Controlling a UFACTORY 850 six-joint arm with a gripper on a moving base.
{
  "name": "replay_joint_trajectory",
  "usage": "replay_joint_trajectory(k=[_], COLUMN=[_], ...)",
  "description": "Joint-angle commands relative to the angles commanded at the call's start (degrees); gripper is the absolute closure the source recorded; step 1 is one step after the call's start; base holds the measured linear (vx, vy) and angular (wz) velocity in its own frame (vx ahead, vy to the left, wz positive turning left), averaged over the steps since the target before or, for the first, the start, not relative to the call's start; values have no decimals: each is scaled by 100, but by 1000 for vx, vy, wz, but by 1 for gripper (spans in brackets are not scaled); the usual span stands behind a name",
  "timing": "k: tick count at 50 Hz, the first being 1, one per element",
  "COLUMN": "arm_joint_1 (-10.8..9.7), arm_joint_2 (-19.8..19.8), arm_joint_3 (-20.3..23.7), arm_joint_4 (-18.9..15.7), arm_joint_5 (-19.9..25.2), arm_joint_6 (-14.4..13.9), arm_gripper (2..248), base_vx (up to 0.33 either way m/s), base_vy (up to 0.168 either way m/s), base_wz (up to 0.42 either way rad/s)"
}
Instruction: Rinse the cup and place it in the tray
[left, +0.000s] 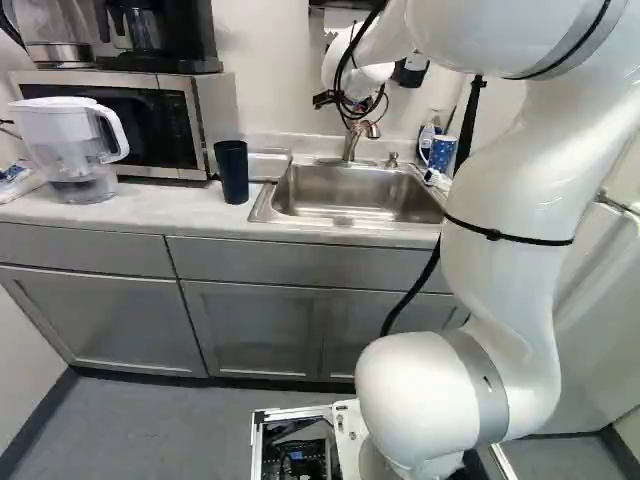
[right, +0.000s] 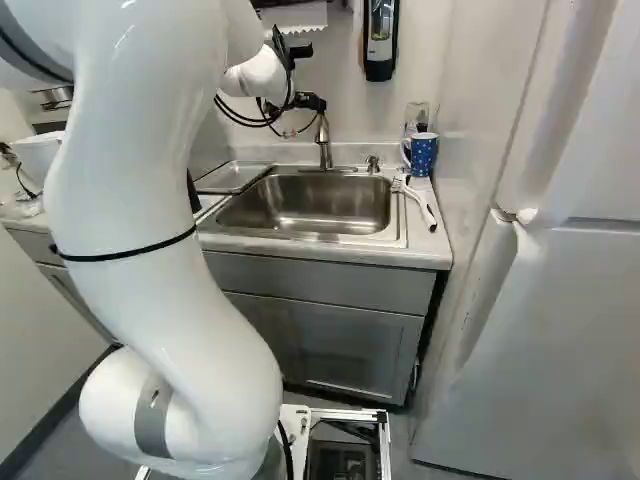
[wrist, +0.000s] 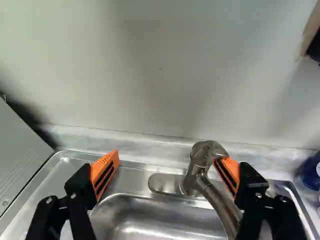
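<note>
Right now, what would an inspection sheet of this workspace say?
Surface: pale counter around metal sink; spills, nothing seen.
Job's things: dark cup upright beside sink; flat metal piece nearby, possibly the tray.
Clutter: blue mug, white-handled brush at sink's right in right base view.
Gripper: open, empty; one pad appears near faucet, contact unclear.
Cables: black loops at the wrist.
Surroundings: microwave, pitcher.

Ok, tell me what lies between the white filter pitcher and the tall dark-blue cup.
Between the pitcher and the cup lies just pale stone-like countertop, with the boxy silver-and-black microwave behind; the left base view shows that.
</note>
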Motion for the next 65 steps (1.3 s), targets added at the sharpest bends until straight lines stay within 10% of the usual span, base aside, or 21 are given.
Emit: replay_joint_trajectory(k=[32,65], arm_joint_1=[0,-105], arm_joint_2=[-116,780], arm_joint_3=[-131,847], arm_joint_4=[0,0], arm_joint_5=[290,290], arm_joint_6=[0,0], arm_gripper=[3,3], base_vx=[0,0], base_vy=[0,0], base_wz=[0,0])
